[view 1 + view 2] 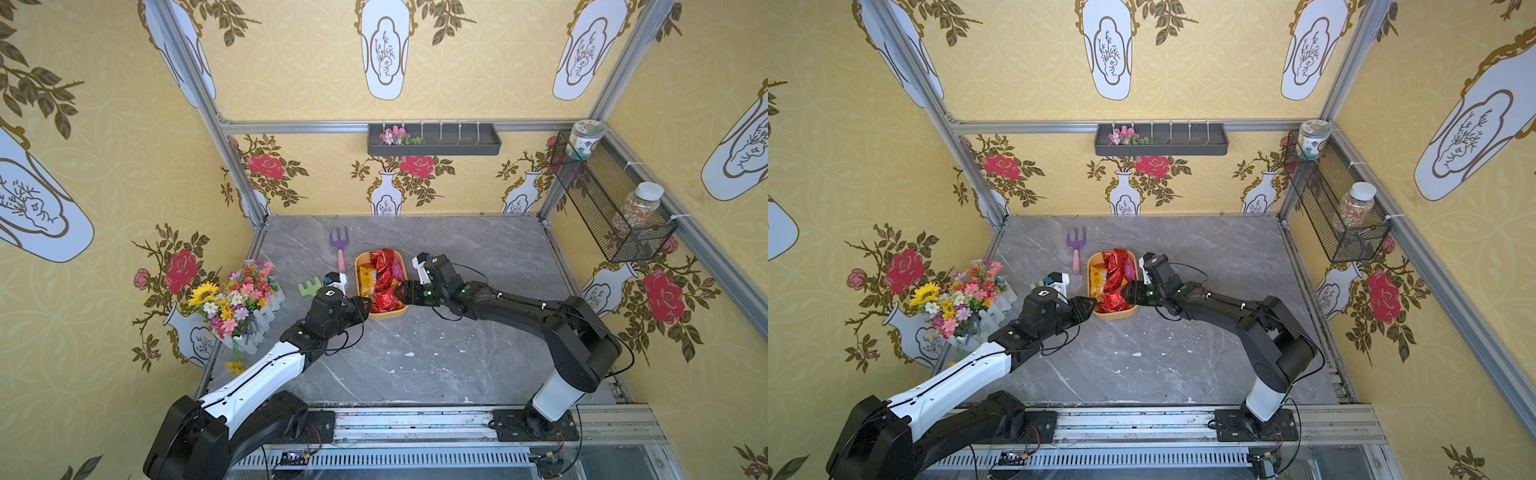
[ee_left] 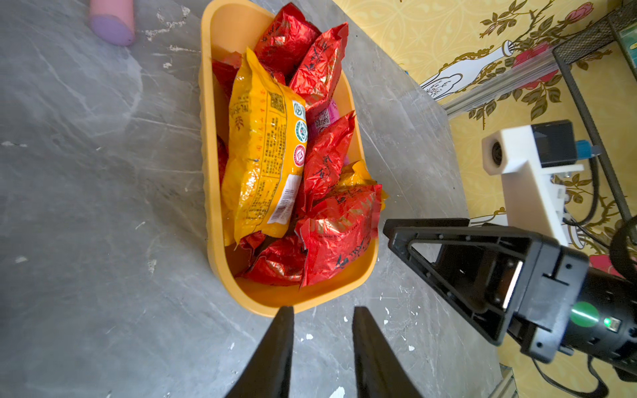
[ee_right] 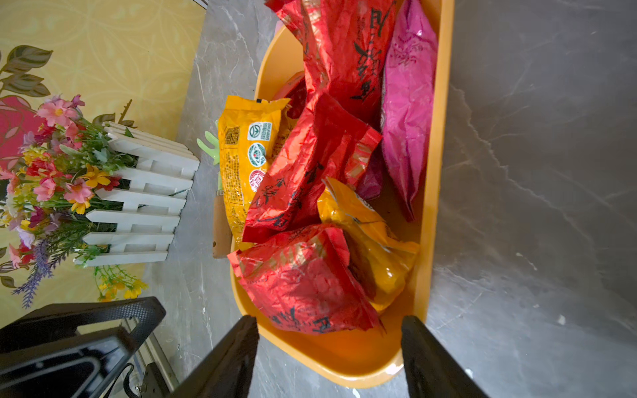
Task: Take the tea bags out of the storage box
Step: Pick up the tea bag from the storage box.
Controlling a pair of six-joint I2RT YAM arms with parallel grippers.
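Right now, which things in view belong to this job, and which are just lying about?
Job:
- crinkly foil tea bags, red, orange-yellow and pink
- shallow yellow-orange plastic storage box

Lying about:
- purple toy fork with pink handle
- green toy rake
- flowers in white picket planter
- dark grey wall trough
- black wire mesh basket

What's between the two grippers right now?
The box's near end, with a red tea bag in it. Both top views show this.
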